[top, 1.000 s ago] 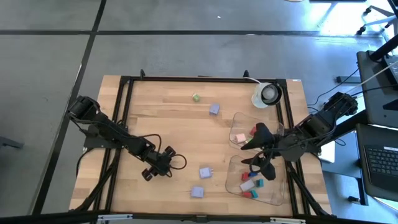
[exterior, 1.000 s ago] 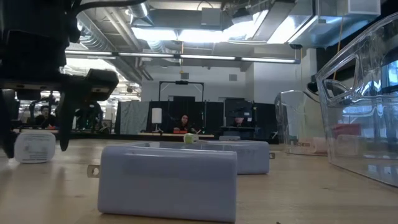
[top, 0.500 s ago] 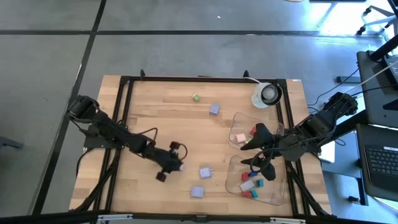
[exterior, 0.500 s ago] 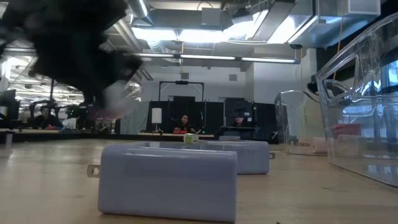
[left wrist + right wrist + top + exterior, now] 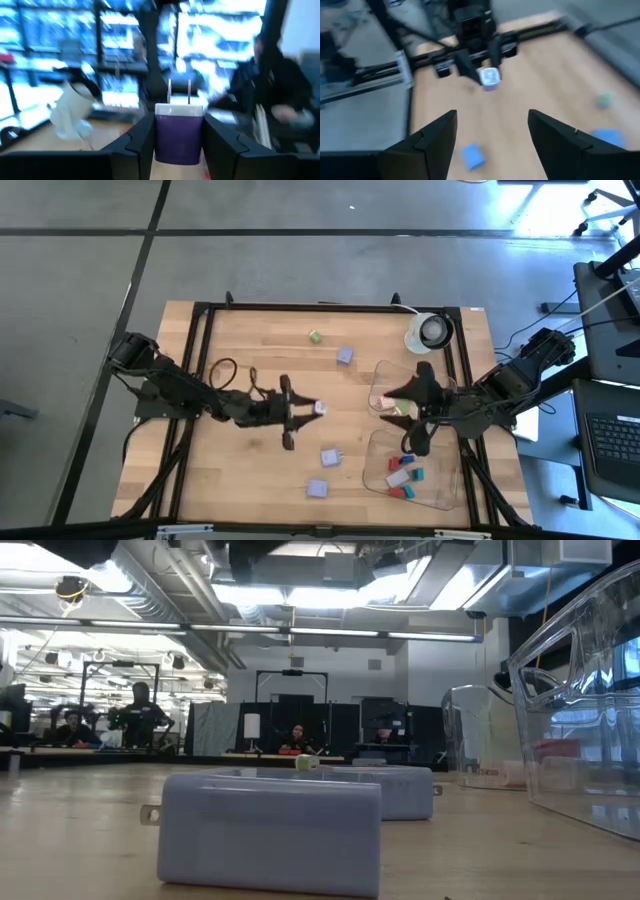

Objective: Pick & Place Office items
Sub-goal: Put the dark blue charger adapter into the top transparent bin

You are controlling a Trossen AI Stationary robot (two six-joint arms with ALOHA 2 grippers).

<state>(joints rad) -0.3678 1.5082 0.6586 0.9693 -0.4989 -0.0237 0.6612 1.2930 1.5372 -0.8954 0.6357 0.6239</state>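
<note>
Left gripper [image 5: 312, 409] has swung from table's left to mid-table, clamped on lavender plug block [image 5: 320, 409], prongs forward; clear trays [image 5: 378, 380] lie to its right; right gripper [image 5: 392, 427] over them, fingers spread, empty.

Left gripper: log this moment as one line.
left gripper: shut on lavender plug block, lifted mid-table | right gripper: open, empty, over clear trays

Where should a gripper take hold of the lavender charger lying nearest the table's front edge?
Grip the lavender charger across its two flat long sides, coming straight down from above. It lies flat and alone on the table, its prongs pointing sideways in the low view, so the plain body is probably the surest hold.
</note>
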